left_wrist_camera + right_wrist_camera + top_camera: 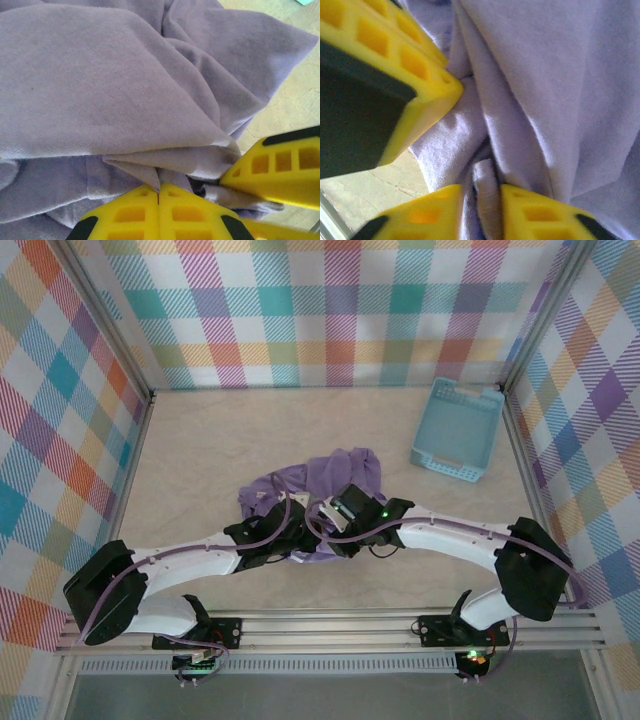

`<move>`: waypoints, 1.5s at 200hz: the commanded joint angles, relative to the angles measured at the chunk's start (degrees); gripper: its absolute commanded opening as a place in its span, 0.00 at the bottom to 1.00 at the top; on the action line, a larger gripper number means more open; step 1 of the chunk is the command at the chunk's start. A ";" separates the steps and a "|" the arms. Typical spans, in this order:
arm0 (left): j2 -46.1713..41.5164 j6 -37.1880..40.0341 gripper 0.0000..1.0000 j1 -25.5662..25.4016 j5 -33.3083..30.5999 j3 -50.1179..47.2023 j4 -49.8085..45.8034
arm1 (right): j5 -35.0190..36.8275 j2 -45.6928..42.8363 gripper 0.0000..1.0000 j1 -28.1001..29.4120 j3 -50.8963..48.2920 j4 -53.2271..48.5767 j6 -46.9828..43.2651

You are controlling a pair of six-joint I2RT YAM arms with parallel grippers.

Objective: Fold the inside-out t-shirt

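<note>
Top view: a lavender t-shirt (340,472) lies crumpled in a heap at the middle of the pale table (200,450), well apart from a light blue basket (458,430) at the far right. The left arm (190,565) and right arm (450,535) meet over the heap's near edge, their wrists covering the grip itself. Left wrist view: the left gripper (159,194) has its yellow fingers pressed together, pinching a thin edge of cloth where several folds converge. A finger (280,172) of the other arm sits just beside it. Right wrist view: the right gripper (482,200) is closing on a rolled ridge of fabric. Holding neighbouring points will probably let the arms pull apart and spread the shirt; folding has not begun.
</note>
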 commanded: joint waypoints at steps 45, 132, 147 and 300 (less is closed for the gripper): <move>-2.31 -2.56 0.00 2.11 2.14 -3.96 4.60 | 1.40 -13.91 0.07 0.65 -3.12 0.91 1.80; -4.55 -0.28 0.00 1.33 -0.53 -4.87 -0.89 | 5.98 -33.05 0.06 0.56 -24.77 6.67 22.89; -4.22 0.57 0.00 -0.09 0.29 -4.70 -0.43 | 4.33 -30.45 0.09 0.64 -24.66 6.25 23.25; -14.24 2.79 0.00 -6.66 1.80 -11.24 3.24 | -5.30 -4.38 0.60 1.01 -5.83 10.27 7.80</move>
